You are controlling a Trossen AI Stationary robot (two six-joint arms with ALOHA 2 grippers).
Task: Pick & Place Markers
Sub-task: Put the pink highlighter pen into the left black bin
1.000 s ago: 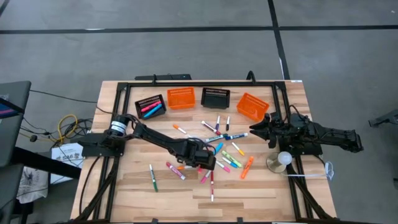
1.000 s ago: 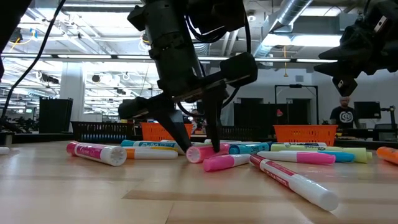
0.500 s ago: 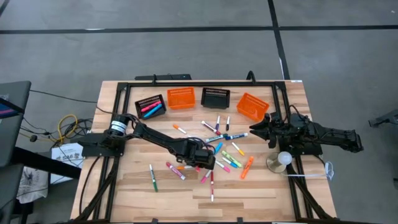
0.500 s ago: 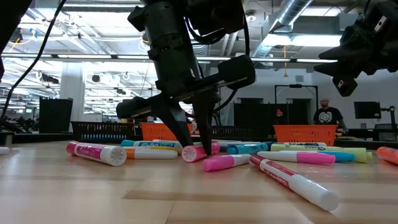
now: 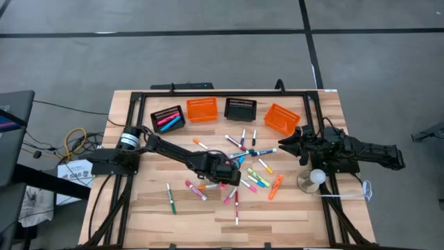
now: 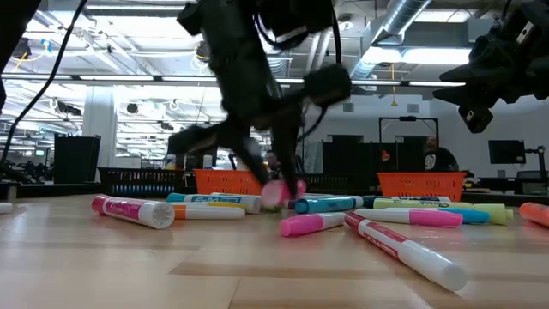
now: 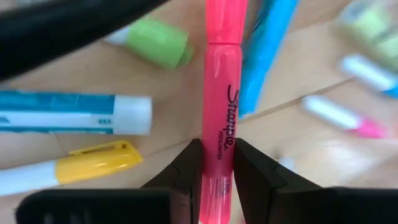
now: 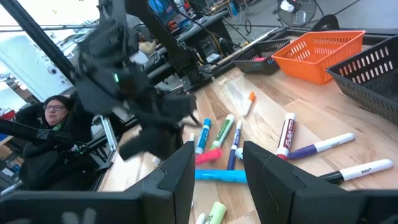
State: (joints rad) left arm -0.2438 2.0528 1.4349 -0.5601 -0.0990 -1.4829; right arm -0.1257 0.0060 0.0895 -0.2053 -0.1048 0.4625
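Markers (image 5: 251,172) with white or coloured barrels lie scattered flat on the middle of the wooden table. My left gripper (image 5: 226,175) stands over the heap, shut on a pink Sharpie marker (image 7: 221,93), which shows in the low view as a pink blur (image 6: 279,190) above the table top. Around it lie a blue-and-white marker (image 7: 74,115), a yellow one (image 7: 99,158) and a light-blue one (image 7: 264,56). My right gripper (image 5: 283,144) waits open (image 8: 217,155) near the table's right side, clear of the markers. My left gripper pinches the pink marker's barrel (image 7: 219,134) between its two fingers (image 7: 186,165), which lie across it. The fingers come from above, pointing down. The marker lies about level in the hold and is lifted clear of the table (image 6: 279,190).
Along the far side stand a black basket with markers in it (image 5: 168,118), an orange basket (image 5: 202,108), a black basket (image 5: 241,108) and a tilted orange basket (image 5: 281,118). A white ball on a round stand (image 5: 316,178) sits near my right arm. A person (image 8: 53,109) shows beyond the table.
My left gripper's fingers, which stood apart on either side of the pink marker, have shut on it. The gripper has then risen a little, and the marker has come off the table while the light-blue one beside it shifted a little and the other markers stayed where they lay.
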